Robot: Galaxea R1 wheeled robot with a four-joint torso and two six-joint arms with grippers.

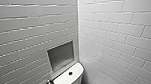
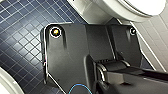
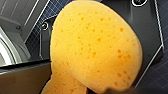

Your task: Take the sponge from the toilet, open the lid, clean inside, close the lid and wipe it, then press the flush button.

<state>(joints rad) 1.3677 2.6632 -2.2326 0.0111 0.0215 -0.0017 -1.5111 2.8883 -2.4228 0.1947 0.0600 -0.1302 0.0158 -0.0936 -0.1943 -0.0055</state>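
Holding the sponge (image 3: pixel 95 47) clamped in my right end effector (image 3: pixel 106 89), its orange face bulging out in front, I judge a firm, even squeeze best; the toilet (image 1: pixel 64 81) stands near it

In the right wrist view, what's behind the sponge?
Behind the sponge are the robot's dark plate and, beyond it, dark blue floor tiles. The sponge covers most of the plate, so what lies behind its middle is hidden.
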